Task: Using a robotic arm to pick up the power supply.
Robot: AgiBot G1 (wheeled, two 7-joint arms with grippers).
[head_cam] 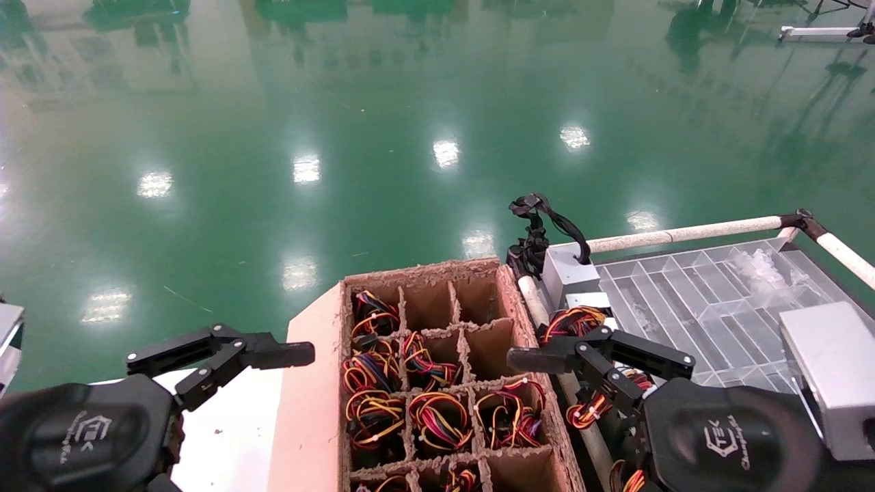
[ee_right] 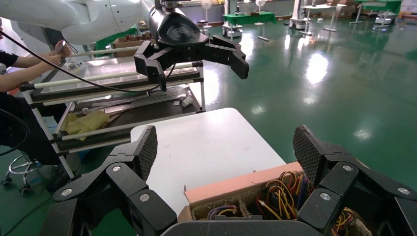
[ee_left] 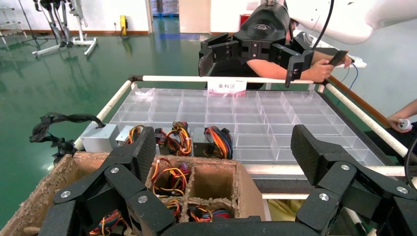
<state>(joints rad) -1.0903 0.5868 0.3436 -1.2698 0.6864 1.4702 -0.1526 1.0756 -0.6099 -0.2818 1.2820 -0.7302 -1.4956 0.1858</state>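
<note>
The cardboard box (head_cam: 437, 383) with its grid of cells fills the middle of the head view, between the two arms. To its right stands the clear divided tray (head_cam: 711, 307) on a railed cart (head_cam: 683, 234).

The power supplies sit upright in the cells of the box, only their bundles of red, yellow, orange and black wires showing on top, so their long axes run straight down into the box. A near-right cell holds one power supply (head_cam: 509, 413), close beside the right arm. A few more units (ee_left: 216, 142) stand at the near edge of the tray, just behind the box wall.

The right gripper (head_cam: 601, 359) hovers over the right wall of the box, its fingers spread wide and holding nothing. One fingertip (head_cam: 530, 360) reaches in over the right-hand column of cells. The filled cells lie to its left and a little toward the robot.

The left gripper (head_cam: 222, 359) hangs at the left, over the white table (head_cam: 232, 437) beside the box flap, also spread wide and empty, farther from the filled cells.

By this layout the right arm looks the nearer one, but the grasp probably calls for the left arm to shift rightward to the box.
</note>
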